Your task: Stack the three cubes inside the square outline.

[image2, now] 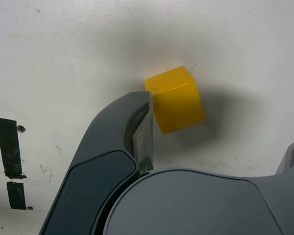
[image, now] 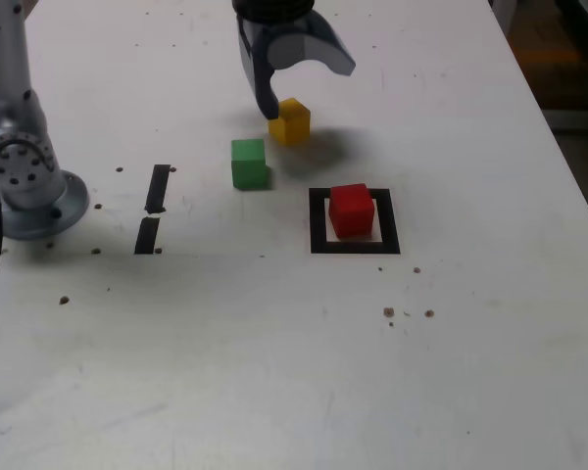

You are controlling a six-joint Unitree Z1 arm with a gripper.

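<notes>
Going by the exterior view from its left, two black strips [image: 158, 188] lie on the desk [image: 176, 362], outside the work. Next comes the green cube [image: 249, 164], on the desk and waiting its turn. Just beyond it is the yellow cube [image: 292, 123], also unstacked, with the tool [image: 314, 90] above it, jaws spread wide and pinching nothing; one finger looks very near the cube. Farther right, the red cube [image: 352, 211] sits inside the square outline [image: 393, 223], apparently as the base. So one cube is placed and two remain, yellow probably being next.
</notes>
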